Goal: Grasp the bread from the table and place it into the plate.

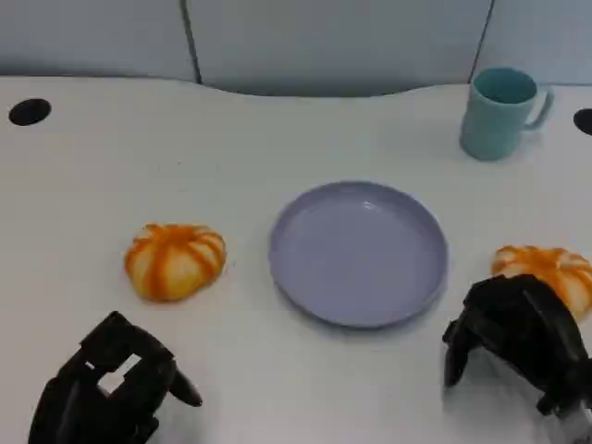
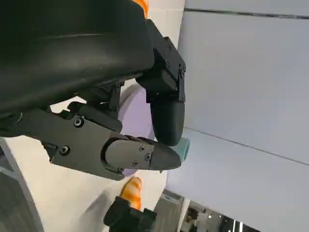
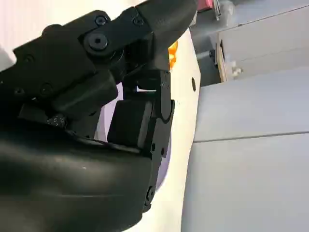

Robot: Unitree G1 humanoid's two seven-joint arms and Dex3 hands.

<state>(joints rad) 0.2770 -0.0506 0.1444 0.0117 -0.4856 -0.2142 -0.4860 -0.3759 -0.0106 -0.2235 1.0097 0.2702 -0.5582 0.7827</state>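
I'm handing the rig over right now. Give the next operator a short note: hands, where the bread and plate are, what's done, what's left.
Left hand: raised near the table's front edge, holding nothing, short of the left bread.
Right hand: holding nothing, just in front of the right bread, partly covering it; contact cannot be told.
Plate: centre of the table, between the two breads, nothing in it.
Mug: back right, out of the way.
Done: nothing placed.
Left: grasp a bread, lift it, set it in the plate.
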